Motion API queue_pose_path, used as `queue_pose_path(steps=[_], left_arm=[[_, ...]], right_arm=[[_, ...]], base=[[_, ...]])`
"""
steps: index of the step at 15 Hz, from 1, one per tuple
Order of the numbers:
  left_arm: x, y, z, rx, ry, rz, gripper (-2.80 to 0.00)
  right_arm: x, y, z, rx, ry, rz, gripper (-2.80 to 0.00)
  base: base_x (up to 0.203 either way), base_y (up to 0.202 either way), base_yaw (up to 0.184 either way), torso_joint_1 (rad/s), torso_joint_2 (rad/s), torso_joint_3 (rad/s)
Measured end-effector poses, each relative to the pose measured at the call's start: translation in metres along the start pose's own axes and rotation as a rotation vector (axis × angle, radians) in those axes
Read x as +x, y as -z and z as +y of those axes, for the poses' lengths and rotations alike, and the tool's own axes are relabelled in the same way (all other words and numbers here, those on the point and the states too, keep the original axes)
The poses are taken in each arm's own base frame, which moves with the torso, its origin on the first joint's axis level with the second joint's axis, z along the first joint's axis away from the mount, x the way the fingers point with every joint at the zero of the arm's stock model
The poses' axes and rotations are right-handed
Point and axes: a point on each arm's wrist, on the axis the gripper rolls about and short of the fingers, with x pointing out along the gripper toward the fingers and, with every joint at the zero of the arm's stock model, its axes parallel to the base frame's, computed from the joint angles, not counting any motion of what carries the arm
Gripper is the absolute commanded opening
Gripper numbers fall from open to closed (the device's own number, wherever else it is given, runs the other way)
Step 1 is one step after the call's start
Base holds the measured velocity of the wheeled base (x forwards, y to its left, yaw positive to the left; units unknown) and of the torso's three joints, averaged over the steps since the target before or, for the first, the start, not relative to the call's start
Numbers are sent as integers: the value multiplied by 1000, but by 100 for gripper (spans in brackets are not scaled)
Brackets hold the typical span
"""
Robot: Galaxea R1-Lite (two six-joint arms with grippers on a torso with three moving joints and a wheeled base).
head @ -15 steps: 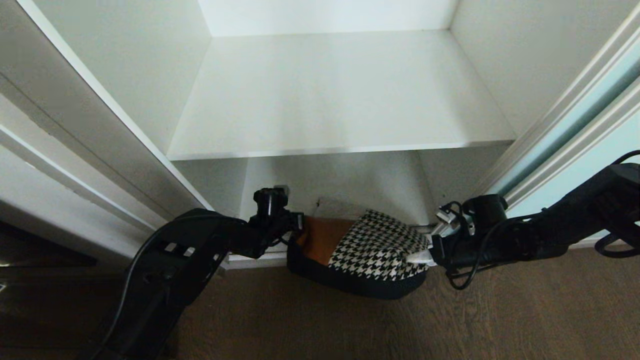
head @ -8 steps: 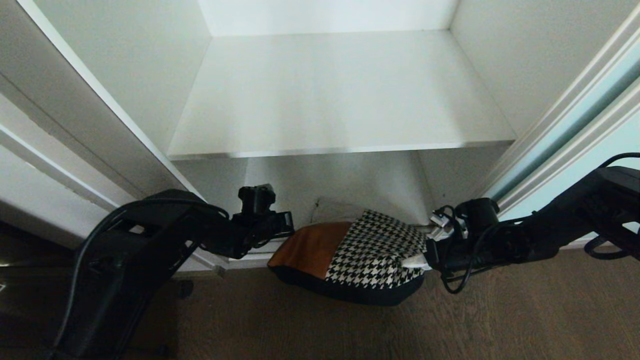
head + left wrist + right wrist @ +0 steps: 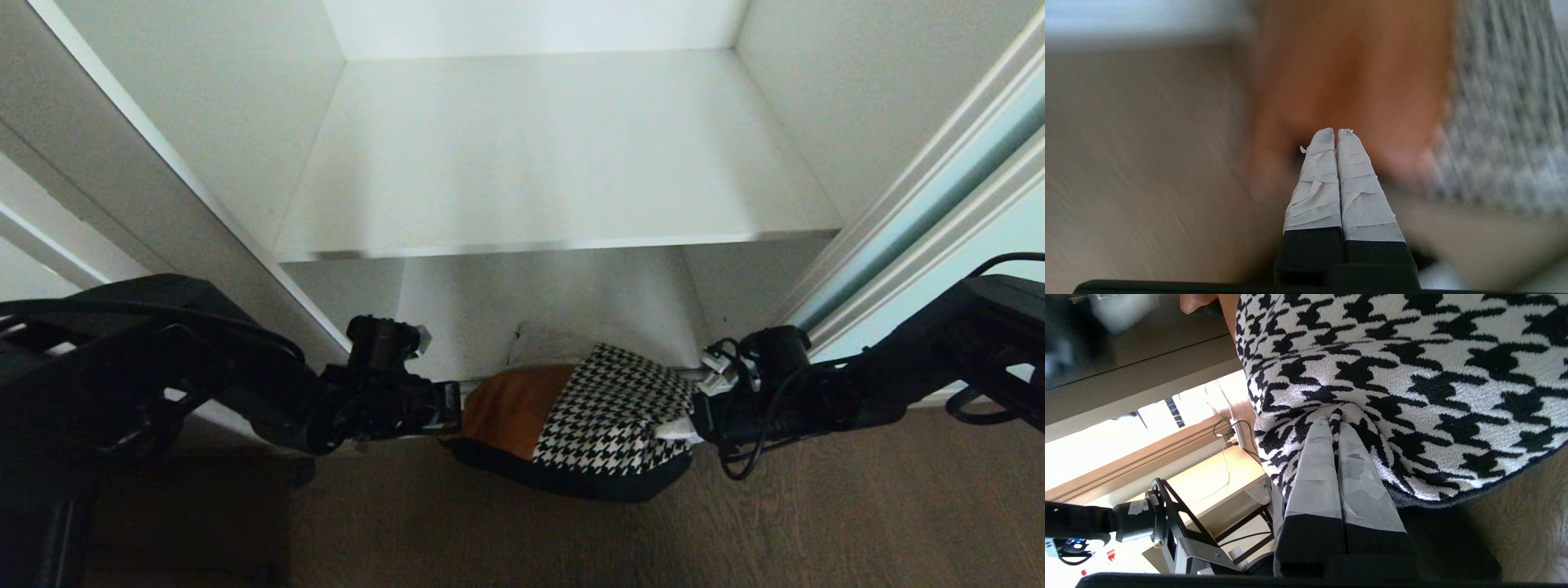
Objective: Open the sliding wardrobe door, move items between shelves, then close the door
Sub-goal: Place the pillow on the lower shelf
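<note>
Pinching the cushion's (image 3: pixel 600 416) houndstooth edge, the right pincer (image 3: pixel 682 429) grips it from the right; the left pincer (image 3: pixel 451 408), clenched, meets its orange end. It sags between them, beneath the shelf (image 3: pixel 539 163).

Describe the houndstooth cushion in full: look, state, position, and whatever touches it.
The cushion is soft and plump, with a black-and-white houndstooth woven front, a tan-orange patch on the robot's left side and a black underside. It sits low at the wardrobe's open front, below the white shelf, bulging out over the wood floor. The right gripper is shut, pinching a fold of houndstooth fabric at its edge. The left gripper, shut, has its tips at the orange patch; it holds no fabric.
</note>
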Motion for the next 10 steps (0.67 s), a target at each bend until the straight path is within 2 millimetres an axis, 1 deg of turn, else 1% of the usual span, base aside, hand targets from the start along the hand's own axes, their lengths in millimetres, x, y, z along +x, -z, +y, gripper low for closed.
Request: queue_pose_path(steps=[1,2,4,6,7,10], left_arm=[[-6,11,-7,4,28,57,-280],[-8,17,-14,15,44,83,-280],[-1,28,-20,32,52,125,-280],[17,37,-25,56,30,176,-280],[28,38,-26,79,-3,193,-280],[51,31,-30,166,-90,276,-280]], right_arm=[[0,0,0,0,1,-1,-280],[0,0,0,0,1,-1,-280],[0,-1,0,2,1,-2,-280],[0,-1,0,2,1,-3,-280],[0,-1,0,2,3,-4,-280],[0,-2,0,3,6,-6,-280]], base=[[0,0,0,0,0,0],[0,0,0,0,0,0],[0,0,0,0,0,0],[0,0,0,0,0,0],[0,0,0,0,0,0],[0,0,0,0,0,0]])
